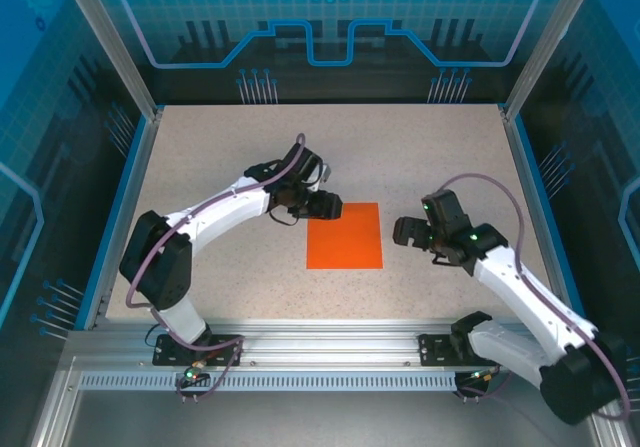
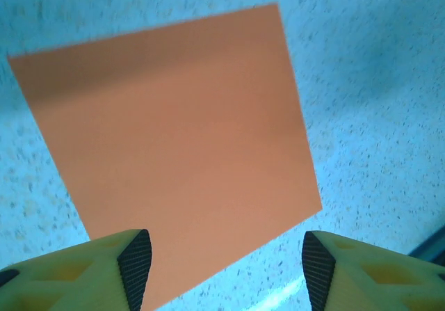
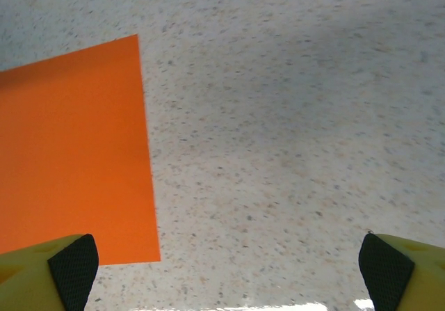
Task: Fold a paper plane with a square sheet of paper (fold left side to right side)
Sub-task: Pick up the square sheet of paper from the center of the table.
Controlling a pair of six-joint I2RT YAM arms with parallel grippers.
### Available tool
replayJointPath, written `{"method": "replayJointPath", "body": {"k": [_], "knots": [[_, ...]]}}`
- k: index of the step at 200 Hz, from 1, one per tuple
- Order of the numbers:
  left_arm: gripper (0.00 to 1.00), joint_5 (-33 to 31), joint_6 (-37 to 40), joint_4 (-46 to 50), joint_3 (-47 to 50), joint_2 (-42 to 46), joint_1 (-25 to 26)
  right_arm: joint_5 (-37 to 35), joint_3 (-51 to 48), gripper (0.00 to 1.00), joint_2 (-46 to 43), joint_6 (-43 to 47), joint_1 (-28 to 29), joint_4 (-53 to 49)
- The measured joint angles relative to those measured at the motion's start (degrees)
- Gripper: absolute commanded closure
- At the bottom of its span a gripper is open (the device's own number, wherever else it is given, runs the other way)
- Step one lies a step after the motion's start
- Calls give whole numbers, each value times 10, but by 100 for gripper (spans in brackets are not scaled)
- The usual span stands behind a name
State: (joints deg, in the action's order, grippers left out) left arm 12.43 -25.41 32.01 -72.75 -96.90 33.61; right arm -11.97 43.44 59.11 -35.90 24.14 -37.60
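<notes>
The square sheet of paper, bright orange and unmarked, lies flat on the speckled table, roughly at its centre and between the two arms. No crease is visible on it, and its edges run nearly parallel to those of the table.

The left gripper is over the sheet's far left corner. Its jaws stand apart with nothing between them. In the left wrist view its yellow, black-padded fingertips sit at the bottom of the frame: one overlaps the paper's edge, the other is over bare table. A soft shadow crosses the far part of the sheet. Whether a fingertip touches the paper cannot be told.

The right gripper is just beside the sheet's right edge, over bare table, with its jaws spread wide and empty. In the right wrist view the sheet fills the left side, and one of its corners lies close to the left pad.

An aluminium rail at the near edge carries both arm bases. Blue-patterned walls enclose the table on the other three sides.
</notes>
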Motion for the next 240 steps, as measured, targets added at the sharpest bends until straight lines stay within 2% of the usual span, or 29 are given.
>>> {"method": "replayJointPath", "body": {"k": [47, 120, 175, 240], "knots": [[37, 71, -63, -31, 94, 0, -20, 30, 81, 0, 199, 53, 14, 65], [37, 102, -106, -71, 137, -7, -22, 69, 230, 0, 421, 101, 14, 126], [38, 108, -110, -80, 149, -26, -22, 72, 305, 0, 515, 104, 14, 128], [42, 117, -123, -101, 160, -50, -22, 79, 308, 0, 535, 103, 16, 121]]}}
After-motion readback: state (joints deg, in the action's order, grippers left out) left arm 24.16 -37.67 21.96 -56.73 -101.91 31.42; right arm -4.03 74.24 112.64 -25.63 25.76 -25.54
